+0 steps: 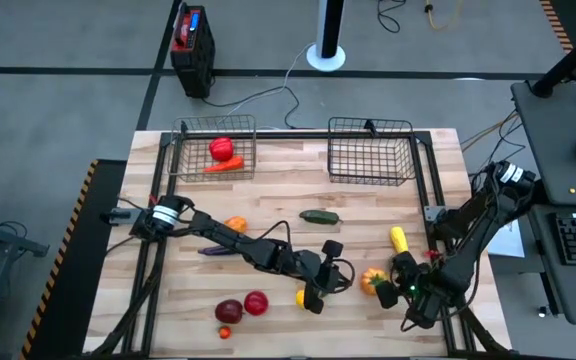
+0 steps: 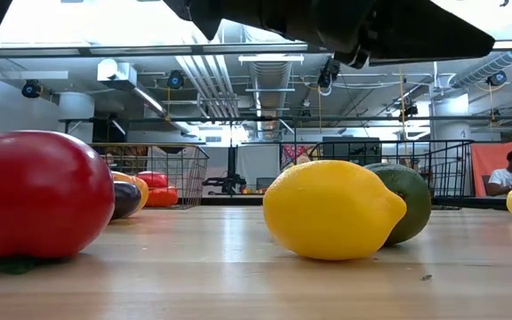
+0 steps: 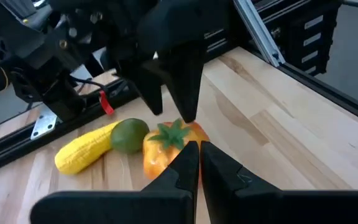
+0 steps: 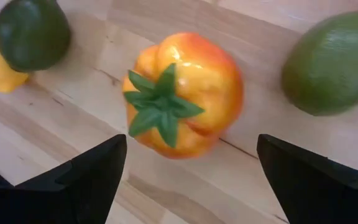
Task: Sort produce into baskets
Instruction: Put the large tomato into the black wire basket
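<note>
An orange pepper point(image 4: 182, 93) with a green stem lies on the wooden table point(image 1: 438, 200) at the near right. My right gripper point(image 4: 191, 142) hangs open just above it, one finger on each side, touching nothing. A green lime point(image 4: 334, 62), another green piece point(image 4: 33, 31) and a yellow corn cob point(image 3: 82, 152) lie beside the pepper. My left gripper point(image 3: 194, 163) is shut and empty, pointing at the pepper from the table's middle. A tomato point(image 1: 221, 149) and a carrot point(image 1: 223, 167) lie in the left basket point(image 1: 180, 150). The right basket point(image 1: 371, 150) holds nothing.
A lemon point(image 2: 332, 209), a red apple point(image 2: 34, 191), a dark red fruit point(image 1: 229, 311) and a small red piece point(image 1: 224, 332) lie near the front edge. A cucumber point(image 1: 320, 216), an orange point(image 1: 236, 224) and an eggplant point(image 1: 213, 250) lie mid-table.
</note>
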Tool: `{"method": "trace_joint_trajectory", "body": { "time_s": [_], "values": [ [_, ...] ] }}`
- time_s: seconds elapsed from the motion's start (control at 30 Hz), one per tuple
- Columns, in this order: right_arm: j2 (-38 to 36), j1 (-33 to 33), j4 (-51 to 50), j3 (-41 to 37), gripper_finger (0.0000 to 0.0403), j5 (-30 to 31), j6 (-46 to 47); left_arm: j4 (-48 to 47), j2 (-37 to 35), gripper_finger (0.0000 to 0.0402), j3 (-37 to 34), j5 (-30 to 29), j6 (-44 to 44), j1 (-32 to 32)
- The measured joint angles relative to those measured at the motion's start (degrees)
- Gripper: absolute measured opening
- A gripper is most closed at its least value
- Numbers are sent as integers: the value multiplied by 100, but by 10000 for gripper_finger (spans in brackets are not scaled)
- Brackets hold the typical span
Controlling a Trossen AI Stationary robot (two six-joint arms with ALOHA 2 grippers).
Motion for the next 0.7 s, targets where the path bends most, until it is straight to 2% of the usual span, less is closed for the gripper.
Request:
{"method": "trace_joint_trajectory", "body": {
  "time_s": [0.13, 0.33, 0.57, 0.7],
  "values": [
    [-13, -2, 201, -263, 354, 49, 37, -20, 0, 0, -4, 2, 0, 15],
    [-13, -2, 673, -455, 354, 468, 30, -37, 0, 0, -42, 2, 0, 38],
    [-13, -4, 696, -456, 354, 890, -14, -33, 0, 0, -204, 10, 24, 130],
    [-11, -4, 705, -470, 354, 908, -42, 21, 0, 0, -260, 190, 24, 191]
  ]
}}
